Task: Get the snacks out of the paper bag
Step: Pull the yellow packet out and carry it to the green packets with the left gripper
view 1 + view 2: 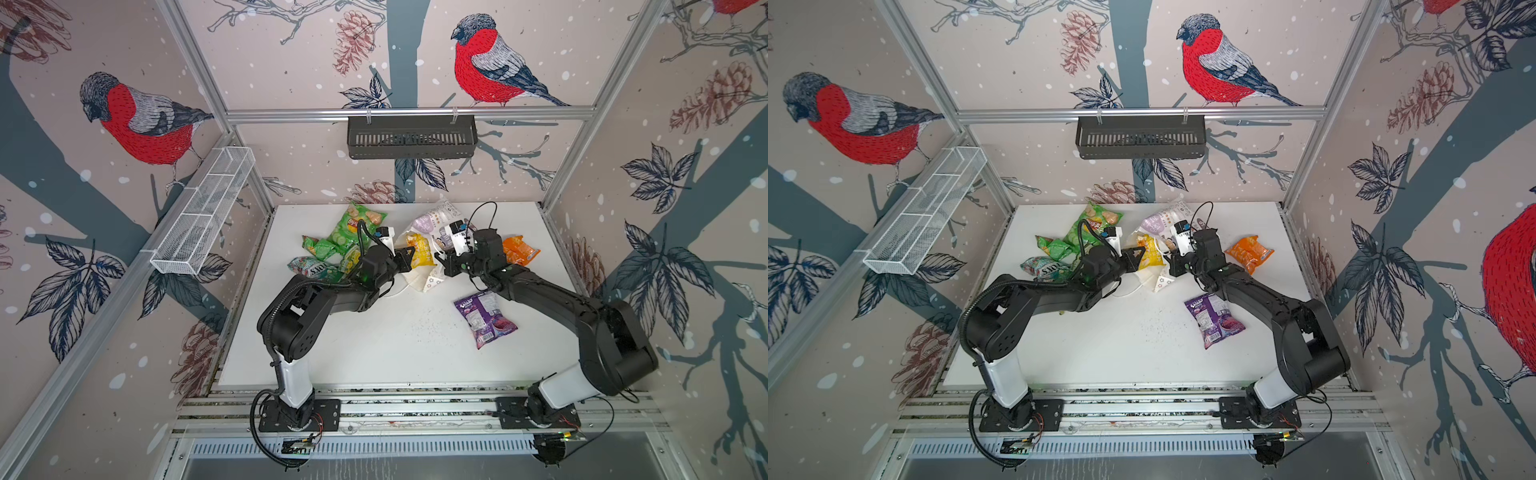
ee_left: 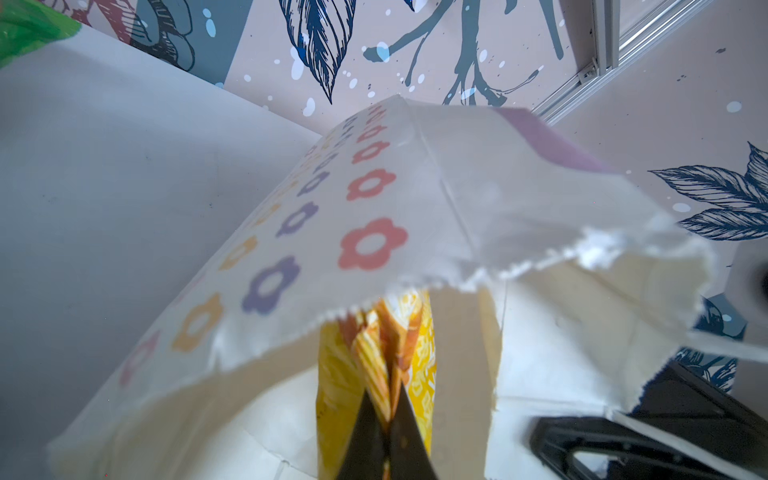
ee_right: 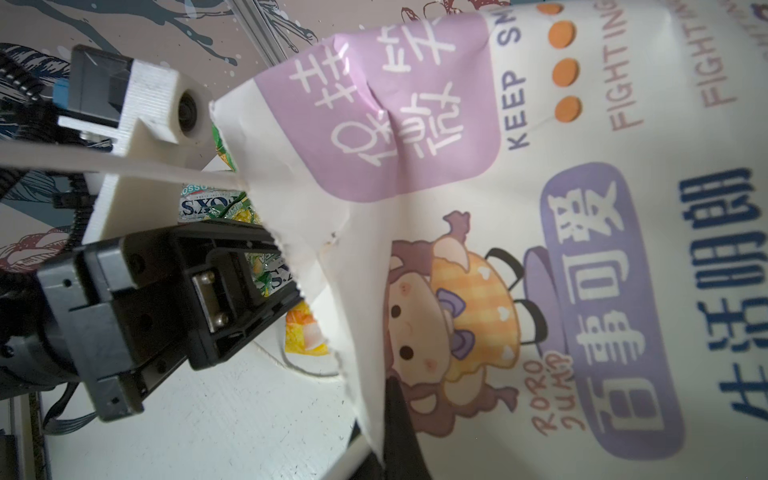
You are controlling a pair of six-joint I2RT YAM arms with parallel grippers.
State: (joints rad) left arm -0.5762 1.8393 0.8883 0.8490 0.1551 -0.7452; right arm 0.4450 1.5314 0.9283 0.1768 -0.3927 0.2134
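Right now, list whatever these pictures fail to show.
- Left wrist view: the paper bag flap hides anything deeper than the yellow packet in the left gripper.
- Right wrist view: paper covers part of the right gripper, shut on the bag's edge.
- Both top views: the left arm covers part of a green-yellow packet; the purple packet print is too small to read.

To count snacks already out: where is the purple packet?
In both top views the purple packet lies alone on the table, right of middle, beside the right arm.
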